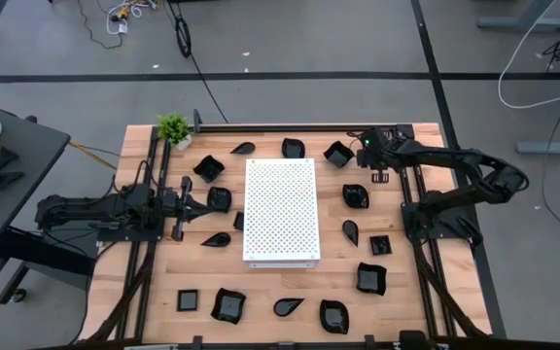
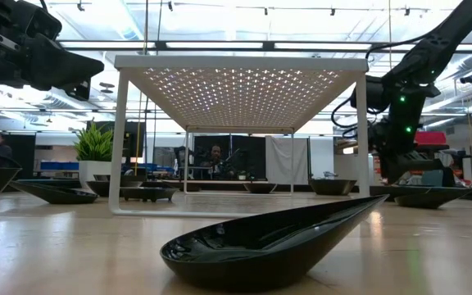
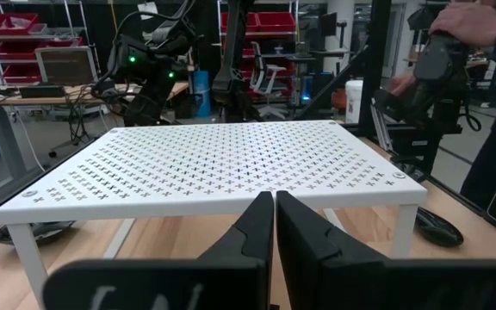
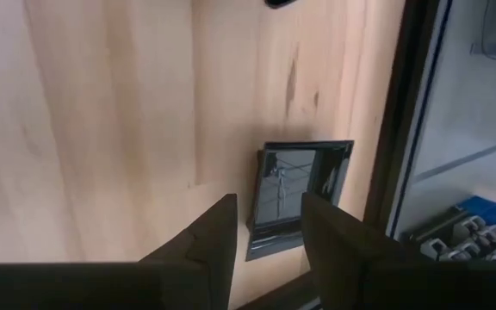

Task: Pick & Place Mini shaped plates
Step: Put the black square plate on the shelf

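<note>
The board (image 1: 281, 211) stands mid-counter (image 1: 290, 290); mini shaped plates (image 1: 358, 195) ring it; the plant (image 1: 174, 128) sits at the far left corner.

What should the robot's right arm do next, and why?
Probably lower straight down. The right gripper hangs open above a small square plate near the table's far right edge, its fingers not yet around it. The left gripper waits shut beside the white board.

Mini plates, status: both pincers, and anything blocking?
Left pincer shut, empty, facing white board. Right pincer open above small square plate, not touching. Nothing blocking.
</note>
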Available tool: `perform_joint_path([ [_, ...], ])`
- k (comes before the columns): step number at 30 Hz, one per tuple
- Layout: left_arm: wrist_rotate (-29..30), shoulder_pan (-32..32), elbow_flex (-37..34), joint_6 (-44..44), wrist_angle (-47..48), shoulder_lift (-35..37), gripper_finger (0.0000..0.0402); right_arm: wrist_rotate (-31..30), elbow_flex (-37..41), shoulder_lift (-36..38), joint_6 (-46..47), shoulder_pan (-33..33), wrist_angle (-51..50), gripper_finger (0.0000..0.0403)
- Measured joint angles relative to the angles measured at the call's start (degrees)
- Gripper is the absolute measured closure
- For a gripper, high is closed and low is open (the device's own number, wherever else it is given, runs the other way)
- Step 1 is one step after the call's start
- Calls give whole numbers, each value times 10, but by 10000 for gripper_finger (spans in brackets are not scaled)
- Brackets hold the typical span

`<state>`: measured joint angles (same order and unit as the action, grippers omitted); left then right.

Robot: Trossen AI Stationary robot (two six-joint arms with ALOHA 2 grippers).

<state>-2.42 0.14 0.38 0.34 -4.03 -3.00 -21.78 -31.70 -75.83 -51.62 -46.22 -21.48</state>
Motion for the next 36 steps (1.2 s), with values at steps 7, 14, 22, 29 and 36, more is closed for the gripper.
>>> perform_joint_path([
  [7, 0, 0, 0, 0, 0, 0, 381, -15, -8, -3, 4, 0, -26, 270],
  [14, 0, 0, 0, 0, 0, 0, 381, -27, -50, -3, 89, -5, -100, 270],
  [22, 0, 0, 0, 0, 0, 0, 381, 3, -61, -3, 128, -6, -144, 270],
  [29, 0, 0, 0, 0, 0, 0, 381, 49, -61, -3, 162, 4, -151, 270],
  [36, 0, 0, 0, 0, 0, 0, 381, 58, -61, -3, 156, 4, -112, 270],
])
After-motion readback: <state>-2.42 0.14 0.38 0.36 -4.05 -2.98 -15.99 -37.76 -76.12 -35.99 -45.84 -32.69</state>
